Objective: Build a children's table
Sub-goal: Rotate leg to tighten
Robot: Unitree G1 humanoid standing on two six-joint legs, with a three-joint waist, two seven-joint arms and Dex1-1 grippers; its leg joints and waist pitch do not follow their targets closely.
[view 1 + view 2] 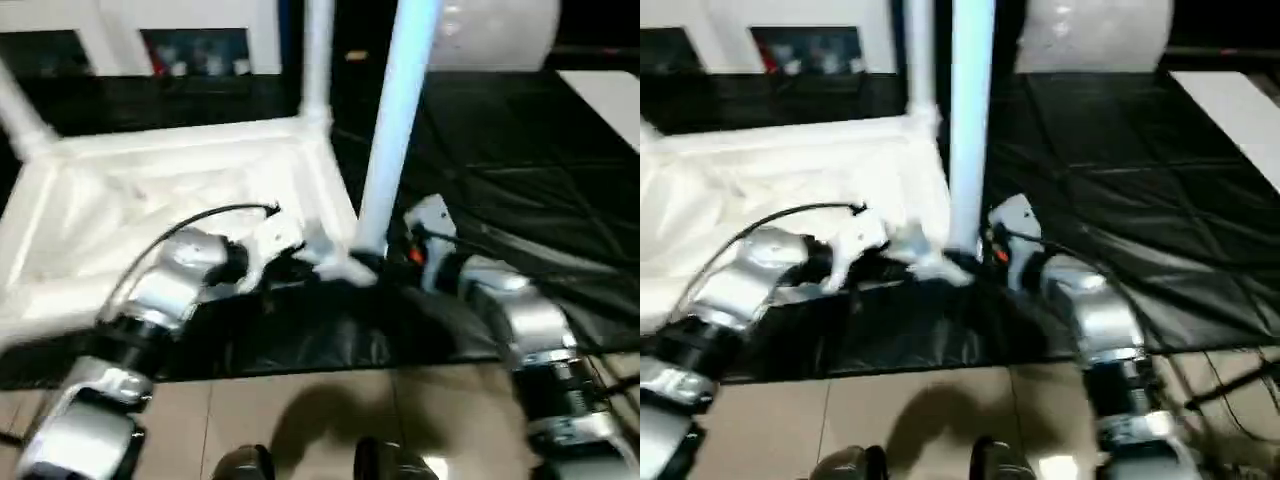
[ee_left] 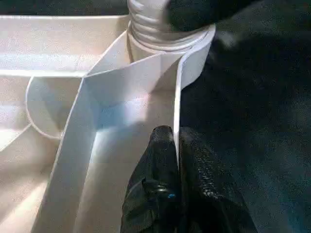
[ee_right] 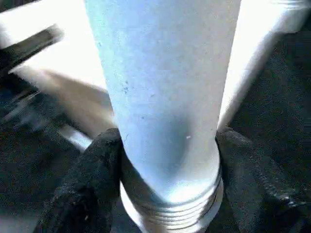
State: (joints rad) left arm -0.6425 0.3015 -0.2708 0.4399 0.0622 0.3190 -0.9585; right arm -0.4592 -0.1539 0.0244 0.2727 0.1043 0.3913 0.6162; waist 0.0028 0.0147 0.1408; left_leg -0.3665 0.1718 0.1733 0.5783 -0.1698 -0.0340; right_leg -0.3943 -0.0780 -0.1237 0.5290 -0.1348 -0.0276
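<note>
The children's table top [image 1: 150,190] lies upside down on the black workbench, its ribbed underside facing up. A white leg [image 1: 395,130] stands upright in the near right corner socket [image 2: 165,41], its threaded end showing just above the socket. Another leg [image 1: 318,60] stands at the far right corner, and a third [image 1: 20,115] leans at the far left. My left gripper [image 2: 175,133] is shut on the top's thin rim wall a little short of that socket. My right gripper [image 3: 167,145] clasps the near leg just above its thread, one black finger [image 3: 92,170] on each side.
The black sheet [image 1: 520,170] covers the workbench out to the right. A pale bubble-wrap roll [image 1: 500,30] stands at the back, and a white panel [image 1: 610,100] lies at the far right. Beige floor tiles [image 1: 300,420] run below the bench's near edge.
</note>
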